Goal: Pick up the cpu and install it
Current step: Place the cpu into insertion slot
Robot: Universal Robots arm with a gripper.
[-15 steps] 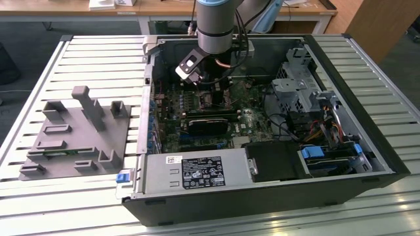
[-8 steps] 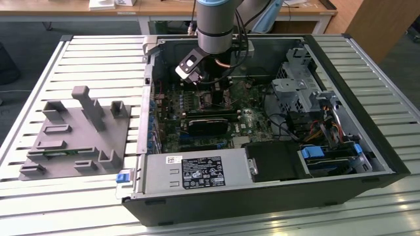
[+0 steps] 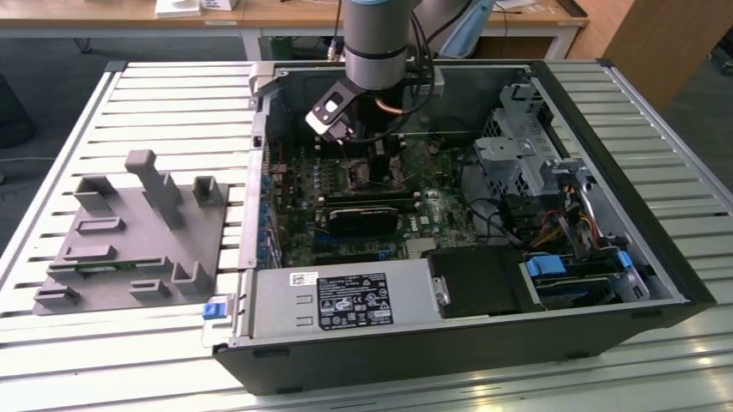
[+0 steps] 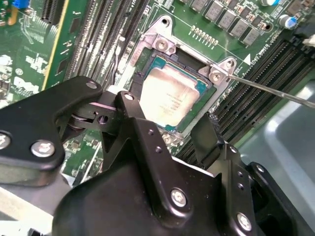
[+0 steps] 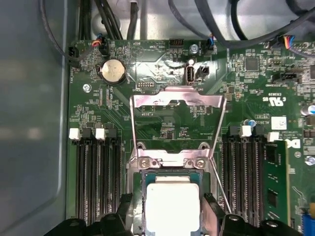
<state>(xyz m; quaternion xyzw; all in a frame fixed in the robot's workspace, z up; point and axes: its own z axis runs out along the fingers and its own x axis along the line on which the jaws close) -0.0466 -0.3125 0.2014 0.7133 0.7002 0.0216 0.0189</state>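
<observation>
On the exterior view's left, the gray fixture tray (image 3: 126, 232) lies on the slatted table (image 3: 172, 94), well apart from the work. Next to it, the open computer case (image 3: 458, 360) lies on its side so the motherboard (image 3: 304, 245) faces up. Inside it, the gripper (image 4: 165, 115) hangs over the socket, jaws spread wider than the cpu (image 4: 172, 93) and clasping nothing (the chip sits flat in its seat). The hinged load plate (image 5: 174, 105) is folded back, leaving the socket uncovered.

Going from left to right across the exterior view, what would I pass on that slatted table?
Gray plastic fixture plate with upright blocks → green motherboard inside the open black computer case → silver metal drive cage.
</observation>
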